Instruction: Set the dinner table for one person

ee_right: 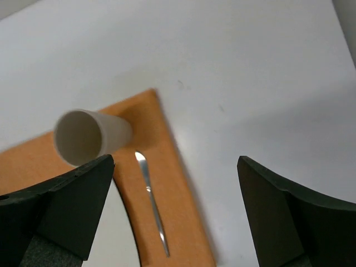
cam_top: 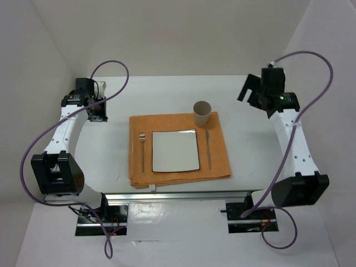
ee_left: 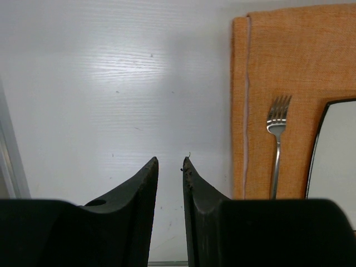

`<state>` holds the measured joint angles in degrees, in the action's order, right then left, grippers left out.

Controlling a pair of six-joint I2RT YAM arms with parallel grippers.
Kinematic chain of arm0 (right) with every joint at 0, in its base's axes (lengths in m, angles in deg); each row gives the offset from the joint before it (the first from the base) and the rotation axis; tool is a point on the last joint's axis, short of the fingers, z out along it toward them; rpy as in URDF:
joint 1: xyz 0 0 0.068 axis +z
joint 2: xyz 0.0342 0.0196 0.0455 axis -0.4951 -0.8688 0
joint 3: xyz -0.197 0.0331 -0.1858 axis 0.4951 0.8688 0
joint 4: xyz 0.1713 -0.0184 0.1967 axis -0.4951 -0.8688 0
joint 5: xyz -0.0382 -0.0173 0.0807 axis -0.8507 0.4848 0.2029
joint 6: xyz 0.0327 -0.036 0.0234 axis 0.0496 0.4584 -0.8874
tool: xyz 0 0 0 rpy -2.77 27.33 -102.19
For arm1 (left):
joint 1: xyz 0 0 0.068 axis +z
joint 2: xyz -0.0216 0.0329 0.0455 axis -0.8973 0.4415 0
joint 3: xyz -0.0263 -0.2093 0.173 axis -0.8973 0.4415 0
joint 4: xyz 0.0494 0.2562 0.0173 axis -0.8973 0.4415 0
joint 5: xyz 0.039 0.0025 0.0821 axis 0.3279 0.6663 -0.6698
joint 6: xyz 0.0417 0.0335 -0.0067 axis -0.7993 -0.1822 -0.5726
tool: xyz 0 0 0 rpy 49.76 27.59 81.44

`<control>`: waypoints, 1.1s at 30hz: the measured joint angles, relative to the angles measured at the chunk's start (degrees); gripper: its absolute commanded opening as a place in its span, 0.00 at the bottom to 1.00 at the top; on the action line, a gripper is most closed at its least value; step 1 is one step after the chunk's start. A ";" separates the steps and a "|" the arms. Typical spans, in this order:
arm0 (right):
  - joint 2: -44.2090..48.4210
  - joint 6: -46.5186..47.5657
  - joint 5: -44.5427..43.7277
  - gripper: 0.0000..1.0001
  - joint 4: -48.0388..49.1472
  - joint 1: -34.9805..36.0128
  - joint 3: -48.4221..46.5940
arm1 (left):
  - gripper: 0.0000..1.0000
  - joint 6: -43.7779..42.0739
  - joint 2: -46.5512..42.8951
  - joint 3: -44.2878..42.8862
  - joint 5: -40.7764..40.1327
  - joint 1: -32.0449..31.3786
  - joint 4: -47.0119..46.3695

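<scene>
My left claw (ee_left: 169, 162) is narrowed to a slit and holds nothing, hovering over the white surface (ee_left: 111, 83). The fork (ee_left: 277, 119) lies to its right on the orange mat (ee_left: 300, 55), long axis near-to-far, beside the plate (ee_left: 334, 150). My right claw (ee_right: 175, 160) gapes wide and empty, nearer the cup (ee_right: 89, 136) and knife (ee_right: 151, 203). I judge the setting complete.

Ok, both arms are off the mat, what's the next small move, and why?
Probably nothing left to place; I'd ease both arms back to rest. The dinner table looks set: on the orange mat, plate centred, fork on its left, knife on its right, cup upright at the far right corner. Right end effector open, left end effector nearly closed, both empty.
</scene>
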<state>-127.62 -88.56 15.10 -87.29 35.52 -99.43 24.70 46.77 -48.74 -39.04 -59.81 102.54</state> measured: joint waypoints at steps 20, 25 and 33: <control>29.11 -13.03 -1.70 1.00 -13.68 -8.61 24.55 | 0.31 -5.86 -13.73 9.66 -5.11 13.11 3.30; 27.85 -13.75 -1.40 1.00 -15.08 -8.61 24.33 | 0.31 -5.88 -14.80 9.66 -5.14 13.11 4.02; 31.10 -14.10 -1.22 1.00 -16.15 -8.61 24.33 | 0.31 -5.88 -14.86 9.66 -4.72 13.11 5.29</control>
<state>-96.51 -102.66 13.88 -103.44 26.91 -75.10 18.82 31.91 -39.08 -43.76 -46.70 107.83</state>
